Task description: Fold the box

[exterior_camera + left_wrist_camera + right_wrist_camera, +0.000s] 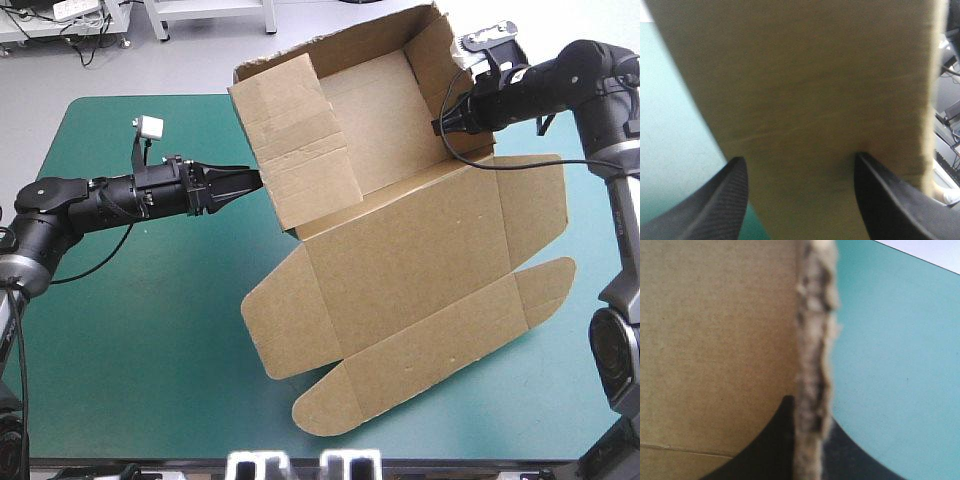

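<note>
- Two walls of the box (400,250) stand raised at its far end. The lid (420,290) with its rounded flaps hangs in the air above the teal-green table (130,330) toward the near edge. The whole box sits right of the middle, turned at an angle.
- The left gripper (245,182) is at the outer face of the left wall (295,140). Its black fingers (722,202) stand well apart with the brown board across the gap ahead of them. It grips nothing and seems only to press or prop the wall.
- The right gripper (447,118) is at the right wall (438,65). In its wrist view the ragged board edge is pinched between two fingers that are all but closed.
- The step in hand, as I judge it, is raising the side walls and squaring the tray. The task looks roughly half done, since nothing appears tucked yet.
- The next move likely calls for pushing the left wall upright and inward while the right grip steadies its own wall. The end flaps could then be folded over and locked.
- The left wall appears to lean and could spring back if let go.
</note>
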Action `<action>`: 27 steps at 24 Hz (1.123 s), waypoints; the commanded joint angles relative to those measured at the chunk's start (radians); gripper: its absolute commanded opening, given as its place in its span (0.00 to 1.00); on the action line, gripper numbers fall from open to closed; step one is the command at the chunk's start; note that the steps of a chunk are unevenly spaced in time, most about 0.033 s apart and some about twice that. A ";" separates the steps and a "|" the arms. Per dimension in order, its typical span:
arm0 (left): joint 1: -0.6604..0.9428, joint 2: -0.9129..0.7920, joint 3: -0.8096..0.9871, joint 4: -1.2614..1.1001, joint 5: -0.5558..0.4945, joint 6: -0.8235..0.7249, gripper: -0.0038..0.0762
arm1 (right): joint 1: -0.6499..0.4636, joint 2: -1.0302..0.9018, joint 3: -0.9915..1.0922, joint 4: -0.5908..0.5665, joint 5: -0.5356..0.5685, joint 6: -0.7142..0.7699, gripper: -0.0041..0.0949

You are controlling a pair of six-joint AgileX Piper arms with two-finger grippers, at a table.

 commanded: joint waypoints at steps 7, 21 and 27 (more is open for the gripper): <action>-0.009 -0.090 -0.128 0.040 0.096 -0.071 0.62 | 0.076 -0.035 -0.030 0.011 -0.111 0.054 0.02; -0.340 -0.136 -0.134 0.449 -0.583 -0.331 0.59 | 0.081 -0.035 -0.030 0.006 -0.135 0.091 0.02; -0.400 -0.132 -0.134 0.643 -0.716 -0.516 0.59 | 0.137 -0.025 -0.030 -0.129 -0.154 0.154 0.02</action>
